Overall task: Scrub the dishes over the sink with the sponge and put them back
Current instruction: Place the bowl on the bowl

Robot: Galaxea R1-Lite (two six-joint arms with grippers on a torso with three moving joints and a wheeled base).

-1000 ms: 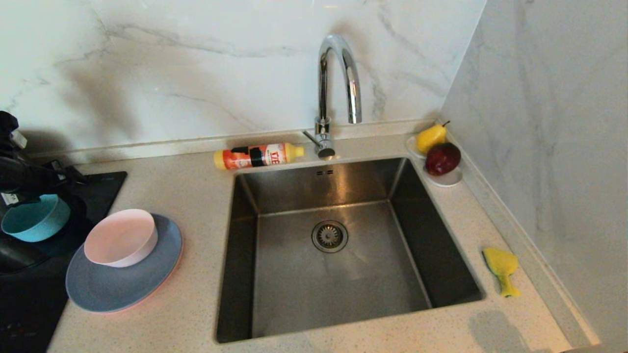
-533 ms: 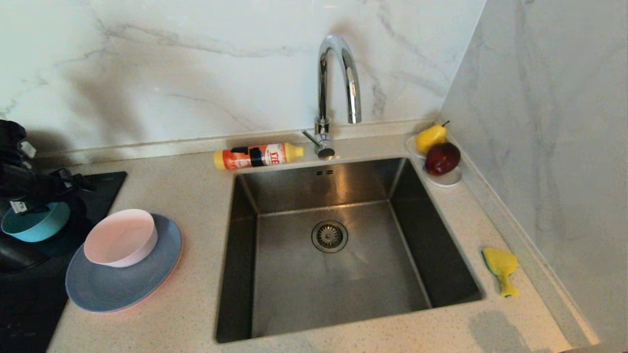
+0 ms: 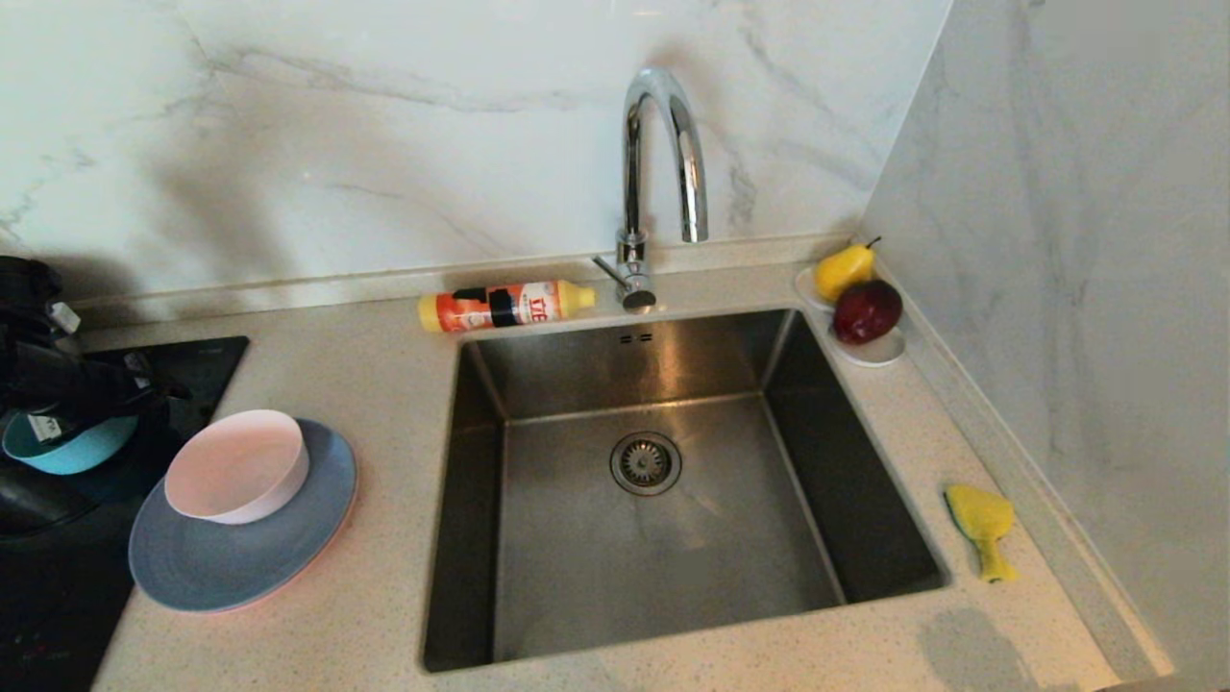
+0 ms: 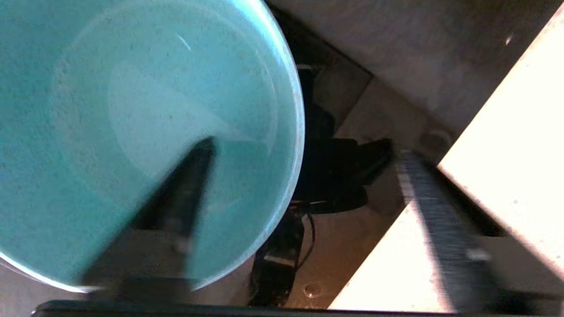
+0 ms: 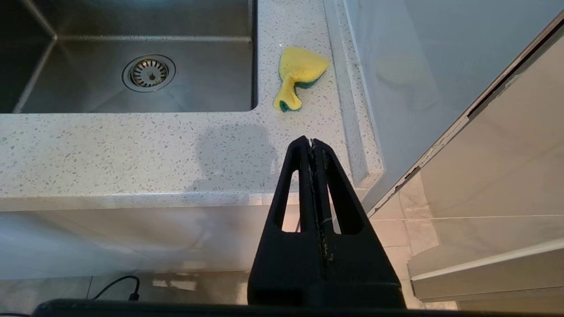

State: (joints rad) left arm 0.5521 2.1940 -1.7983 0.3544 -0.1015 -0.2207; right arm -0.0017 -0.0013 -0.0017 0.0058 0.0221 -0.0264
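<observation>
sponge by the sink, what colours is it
The small bent sponge is yellow with a green scouring side, clearest in the right wrist view.

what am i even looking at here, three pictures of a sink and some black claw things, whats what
It is a two-armed robot at a kitchen counter. The wide picture comes from its head; the others come from cameras on its wrists. The left gripper straddles the rim of a teal bowl, one finger inside, not yet clamped. The right gripper is shut, empty and parked in front of the counter. A pink bowl sits on a grey-blue plate left of the sink. A yellow sponge lies right of it.
</observation>
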